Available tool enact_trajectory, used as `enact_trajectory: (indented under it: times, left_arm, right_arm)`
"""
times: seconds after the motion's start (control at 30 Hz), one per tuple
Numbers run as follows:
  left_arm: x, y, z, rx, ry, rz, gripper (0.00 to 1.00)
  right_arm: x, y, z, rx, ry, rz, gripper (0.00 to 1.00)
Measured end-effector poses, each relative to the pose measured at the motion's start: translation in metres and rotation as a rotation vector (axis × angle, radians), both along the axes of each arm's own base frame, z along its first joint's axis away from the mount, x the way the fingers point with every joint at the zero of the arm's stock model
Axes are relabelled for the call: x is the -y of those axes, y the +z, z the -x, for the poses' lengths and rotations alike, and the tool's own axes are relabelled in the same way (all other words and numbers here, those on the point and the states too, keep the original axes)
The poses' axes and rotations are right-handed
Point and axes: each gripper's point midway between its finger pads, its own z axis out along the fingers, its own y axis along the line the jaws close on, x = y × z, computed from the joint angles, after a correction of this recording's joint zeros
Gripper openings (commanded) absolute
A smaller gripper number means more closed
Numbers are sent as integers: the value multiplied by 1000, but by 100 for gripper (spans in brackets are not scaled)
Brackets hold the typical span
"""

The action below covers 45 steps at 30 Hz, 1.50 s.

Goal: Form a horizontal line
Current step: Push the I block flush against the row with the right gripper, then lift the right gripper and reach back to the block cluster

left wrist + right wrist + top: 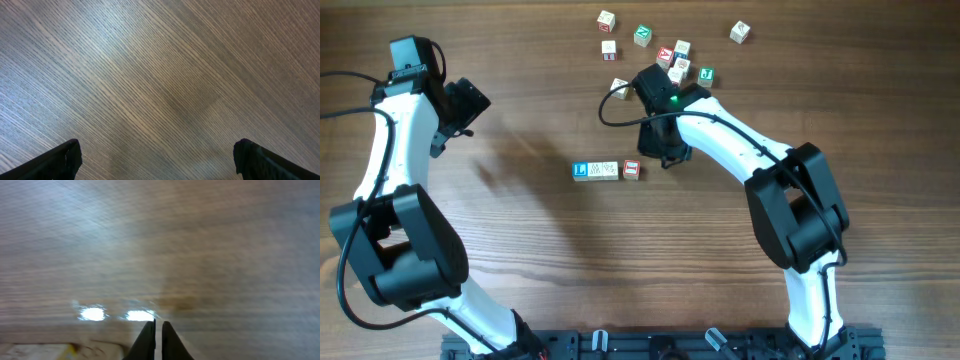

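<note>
Overhead: the horizontal line [607, 170] sits mid-table, 4 cubes, long axis left to right, blue "L" at the left end, red cube [631, 170] at the right. The right gripper [667, 156], pinched closed and empty, hangs just beside the red end; loose cubes [665, 55] lie beyond. The left gripper [460, 105] is well apart.

Left wrist: jaws spread wide, empty, over the table [160, 75].

Right wrist: fingers nearly touching, gripping nothing. Any nudge should probably run along the row, low and slow, to avoid skewing it.
</note>
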Motion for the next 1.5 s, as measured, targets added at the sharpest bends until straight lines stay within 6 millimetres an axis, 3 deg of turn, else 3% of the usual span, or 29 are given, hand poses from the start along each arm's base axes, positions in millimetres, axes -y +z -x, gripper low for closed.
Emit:
enact_trajectory:
  times: [0.13, 0.27, 0.43, 0.63, 0.9, 1.07, 1.5]
  left_arm:
    - [0, 0, 0, 0, 0, 0, 100]
    - [0, 0, 0, 0, 0, 0, 100]
    - [0, 0, 0, 0, 0, 0, 100]
    - [0, 0, 0, 0, 0, 0, 100]
    - [0, 0, 0, 0, 0, 0, 100]
    - [0, 0, 0, 0, 0, 0, 100]
    - [0, 0, 0, 0, 0, 0, 100]
  right_arm:
    - [-3, -1, 19, -98, 3, -44, 4]
    - [-5, -1, 28, -142, 3, -62, 4]
    - [-9, 0, 27, -139, 7, -79, 4]
    - [-28, 2, 28, -112, 42, -119, 4]
    - [-29, 2, 32, -131, 45, -126, 4]
    - [-48, 9, 24, -104, 65, -221, 4]
    - [-48, 6, 36, -144, 61, -198, 4]
